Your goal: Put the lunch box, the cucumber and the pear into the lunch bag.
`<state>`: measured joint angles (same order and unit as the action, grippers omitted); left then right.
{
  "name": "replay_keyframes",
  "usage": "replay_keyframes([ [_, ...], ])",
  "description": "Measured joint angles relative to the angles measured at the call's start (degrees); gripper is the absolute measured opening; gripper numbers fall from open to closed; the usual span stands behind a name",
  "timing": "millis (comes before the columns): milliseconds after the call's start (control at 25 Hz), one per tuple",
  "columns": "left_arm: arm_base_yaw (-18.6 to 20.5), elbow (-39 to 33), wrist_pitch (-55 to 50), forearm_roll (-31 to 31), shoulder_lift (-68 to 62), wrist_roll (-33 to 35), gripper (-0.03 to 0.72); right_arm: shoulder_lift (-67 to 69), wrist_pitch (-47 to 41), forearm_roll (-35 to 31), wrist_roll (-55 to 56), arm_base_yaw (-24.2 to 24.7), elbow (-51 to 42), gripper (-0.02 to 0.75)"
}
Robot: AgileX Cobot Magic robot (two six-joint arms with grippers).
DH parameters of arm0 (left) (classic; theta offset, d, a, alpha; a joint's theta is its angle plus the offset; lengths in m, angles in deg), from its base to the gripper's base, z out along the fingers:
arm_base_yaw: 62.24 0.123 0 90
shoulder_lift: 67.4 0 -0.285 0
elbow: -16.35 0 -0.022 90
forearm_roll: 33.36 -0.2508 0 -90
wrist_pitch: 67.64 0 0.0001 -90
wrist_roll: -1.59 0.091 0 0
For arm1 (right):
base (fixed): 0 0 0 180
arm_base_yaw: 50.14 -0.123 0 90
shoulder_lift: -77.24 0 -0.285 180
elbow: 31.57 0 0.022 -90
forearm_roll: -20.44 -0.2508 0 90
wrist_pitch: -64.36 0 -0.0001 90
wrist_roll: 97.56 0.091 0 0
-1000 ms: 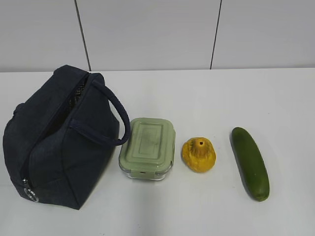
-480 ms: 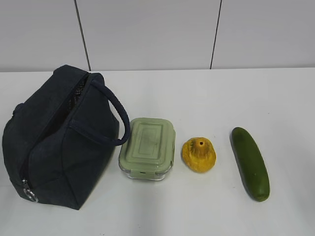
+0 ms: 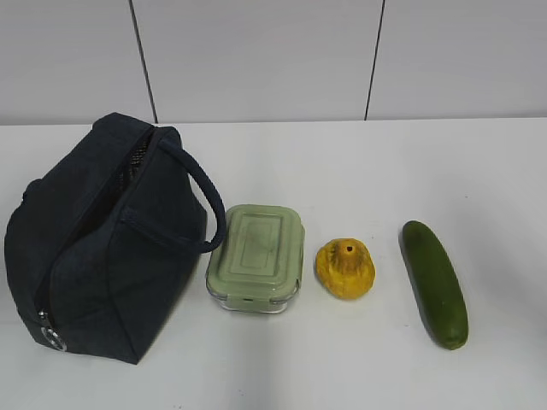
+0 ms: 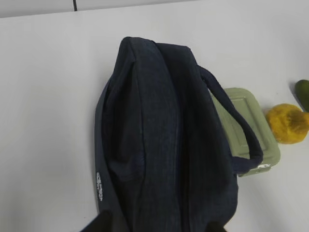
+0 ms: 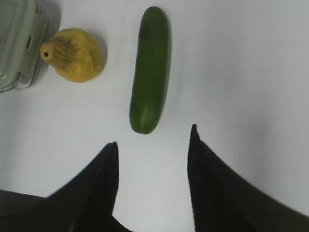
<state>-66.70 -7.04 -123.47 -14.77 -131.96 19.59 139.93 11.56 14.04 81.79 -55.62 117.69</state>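
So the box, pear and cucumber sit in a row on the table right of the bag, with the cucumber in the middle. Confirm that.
Not quite. The pear is in the middle, between the box and the cucumber, which lies at the far right. The exterior view shows this. The rest holds: all three sit in a row on the table, right of the bag.

Lunch bag (image 3: 102,248): dark navy fabric, silver metal zipper pull. Lunch box (image 3: 256,256): pale sage-green lid over clear glass. Pear (image 3: 345,268): yellow-orange, dark stem dimple. Cucumber (image 3: 435,283): uniform dark green. Surface (image 3: 342,162): plain white. Right hand (image 5: 152,140): black fingers with fine ribbed texture.
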Motion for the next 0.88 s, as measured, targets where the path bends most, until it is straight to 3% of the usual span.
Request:
replay_keyframes([
  [280,-0.9,0.0,1.1,3.9,-6.2,7.2,0.361,11.3,1.1,-6.8,-8.5,0.0,2.5,0.370],
  [680,-0.5,0.0,1.1,2.2,-9.8,8.4,0.363,21.0,4.7,-9.2,-10.4,0.0,2.6,0.372],
  [880,-0.5,0.1,0.6,1.9,-11.6,8.5,0.364,24.7,6.6,-10.7,-11.1,0.0,2.6,0.446],
])
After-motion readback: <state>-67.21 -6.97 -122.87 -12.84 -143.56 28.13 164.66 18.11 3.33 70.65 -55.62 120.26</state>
